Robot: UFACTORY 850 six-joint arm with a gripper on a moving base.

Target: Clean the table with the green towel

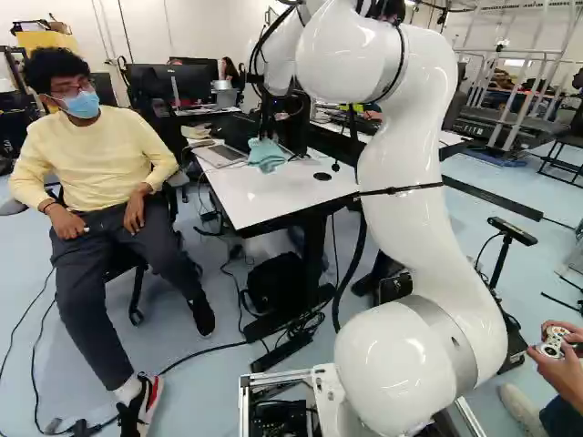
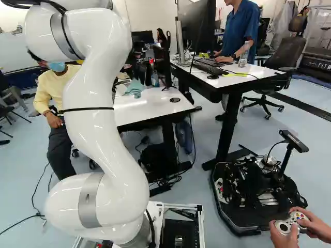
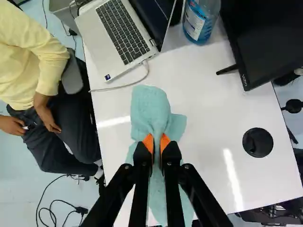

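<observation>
Pale teal, the creased towel [image 3: 150, 106] is pinched between orange-padded fingers [image 3: 147, 143] of the gripper [image 1: 265, 135] (glossy white table [image 3: 208, 118] beneath).

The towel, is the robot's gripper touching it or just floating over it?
Touching. The wrist view shows it: the gripper has an orange pad on each side of the towel, pinching a fold between them.

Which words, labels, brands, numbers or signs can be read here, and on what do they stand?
None reads with certainty.
Label on the bottle: print too small.
Sticker and keys on the laptop: too small.
Monitor: small mark on its frame, unclear.
Dark machine, right edge of the right base view: lettering too blurred.
</observation>
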